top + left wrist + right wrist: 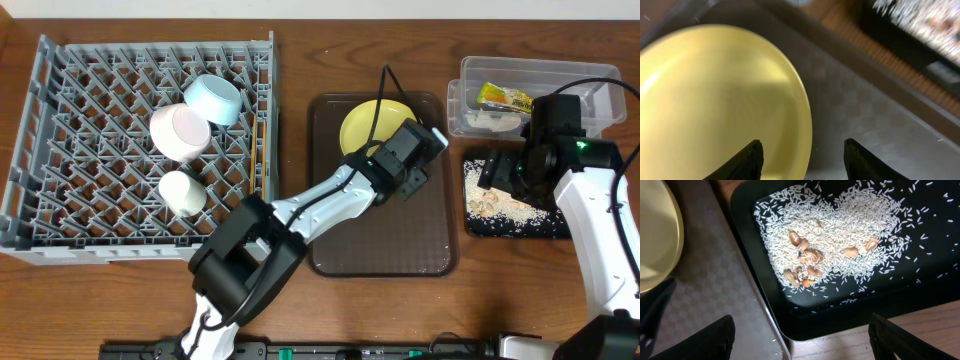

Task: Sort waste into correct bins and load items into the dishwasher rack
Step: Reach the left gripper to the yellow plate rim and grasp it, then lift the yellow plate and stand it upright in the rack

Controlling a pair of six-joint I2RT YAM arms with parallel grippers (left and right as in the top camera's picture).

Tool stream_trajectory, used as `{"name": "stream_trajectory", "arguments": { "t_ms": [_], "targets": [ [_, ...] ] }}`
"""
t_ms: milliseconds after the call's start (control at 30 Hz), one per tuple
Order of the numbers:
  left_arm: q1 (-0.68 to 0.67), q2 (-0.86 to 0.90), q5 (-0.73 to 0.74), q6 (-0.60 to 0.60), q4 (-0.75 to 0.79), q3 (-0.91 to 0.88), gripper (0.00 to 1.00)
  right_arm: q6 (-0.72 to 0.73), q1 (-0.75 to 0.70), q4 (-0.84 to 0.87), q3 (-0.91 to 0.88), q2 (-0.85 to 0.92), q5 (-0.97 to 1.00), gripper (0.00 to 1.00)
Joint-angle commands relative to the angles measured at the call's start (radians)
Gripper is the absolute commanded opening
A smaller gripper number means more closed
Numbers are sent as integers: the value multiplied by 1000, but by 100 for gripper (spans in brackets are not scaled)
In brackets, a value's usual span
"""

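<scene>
Yellow against brown: seen from overhead, the round plate (362, 125) lies flat at the far end of the serving tray (390, 240) in mid-table. The left gripper (418, 150) is over the plate's right rim. The dishwasher rack (30, 150) stands well to the left, already holding the light blue bowl (213, 98), the white bowl (180, 132) and the small cup (182, 192). At the right, the right gripper (505, 172) hangs above the black tray (510, 232), just near of the clear tub (590, 75).

From the left wrist, the left gripper (802, 162) has its jaws apart and empty. One finger is over the plate (715, 100), the other over the bare serving tray (880, 125), so the rim curves up through the gap between them. The plate's body lies to the left of the jaws. It is plainly the left arm's piece, and a close here would likely pinch the rim.

From the right wrist, the right gripper (805, 340) is spread wide, holding nothing, above the near edge of the black tray (750, 210). Rice scraps (840, 230) are strewn across it.
</scene>
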Motion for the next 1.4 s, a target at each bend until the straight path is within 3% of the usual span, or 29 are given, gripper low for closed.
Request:
{"name": "stream_trajectory", "arguments": {
  "t_ms": [0,300,433,767,1000,1367],
  "targets": [
    [4,38,-12,27,5,10,54,-12,-8,-2,14,-12,0,83],
    [4,86,-13,26,4,10,48,-12,-8,-4,14,-12,-1,83],
    [4,102,-12,26,-11,10,33,-12,-8,-10,14,-12,0,83],
    [4,88,-12,26,-56,10,6,-13,-8,-11,14,-12,0,83],
    [4,-5,-12,21,-103,11,6,-13,-8,-12,14,-12,0,83],
    [22,-303,-12,-92,-213,10,6,-28,-8,-12,14,-12,0,83]
  ]
}}
